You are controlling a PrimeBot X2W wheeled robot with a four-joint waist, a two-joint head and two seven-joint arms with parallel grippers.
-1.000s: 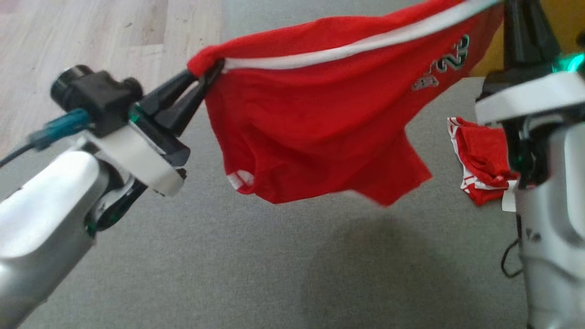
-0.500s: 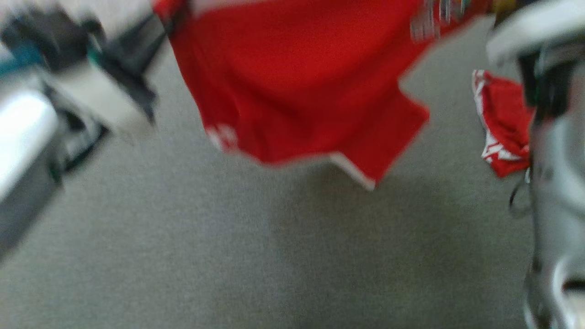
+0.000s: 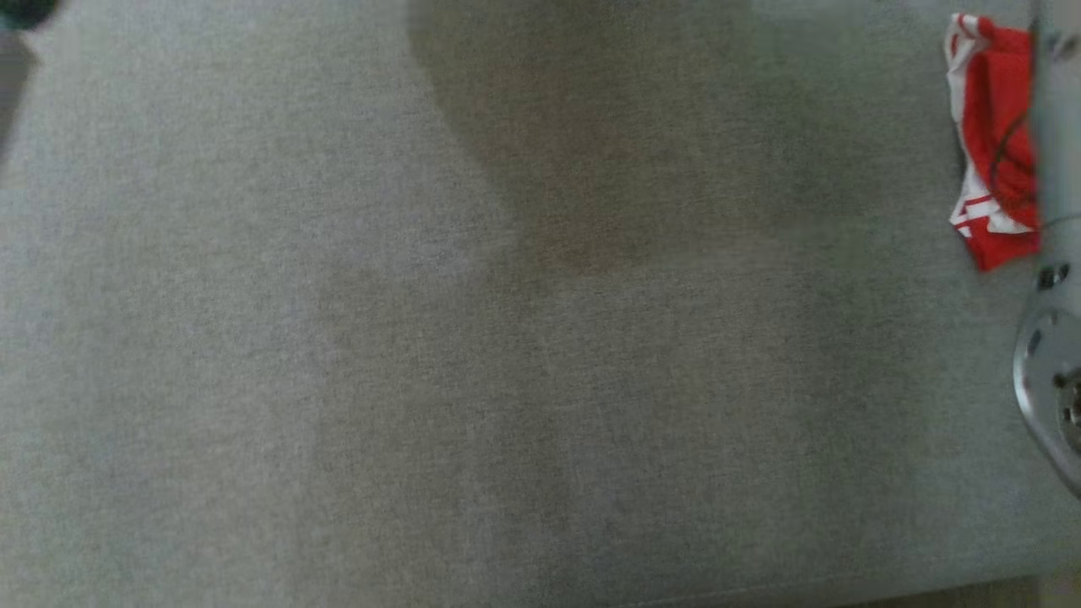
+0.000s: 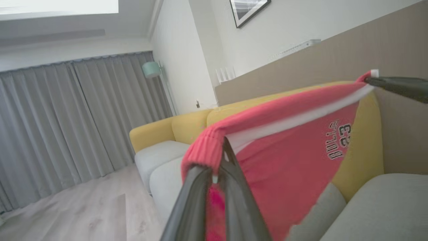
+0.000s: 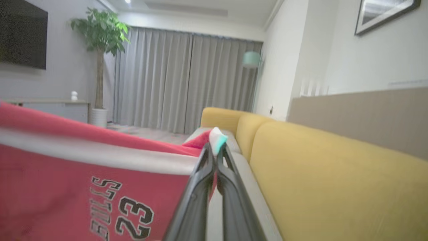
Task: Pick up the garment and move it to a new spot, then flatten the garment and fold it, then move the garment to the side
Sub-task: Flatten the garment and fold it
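Observation:
The garment (image 4: 284,160) is a red jersey with white trim and a "BULLS 23" print. It hangs in the air, stretched by its upper edge between my two grippers. In the left wrist view my left gripper (image 4: 215,167) is shut on one bunched red corner. The right gripper (image 4: 371,79) pinches the far end there. In the right wrist view my right gripper (image 5: 214,147) is shut on the white-trimmed edge of the garment (image 5: 67,174). The head view looks down on a grey cushion (image 3: 422,380) with a shadow (image 3: 591,152) on it.
A second red and white garment (image 3: 992,143) lies bunched at the cushion's right edge, partly behind my pale right arm (image 3: 1051,371). A yellow sofa back (image 5: 317,174) runs behind the grey seats. Wooden floor (image 4: 83,207), curtains and a potted plant (image 5: 100,50) lie beyond.
The head camera has tilted down, so the held garment and both grippers have slid out of the top of its picture. Both grippers stay shut on the garment.

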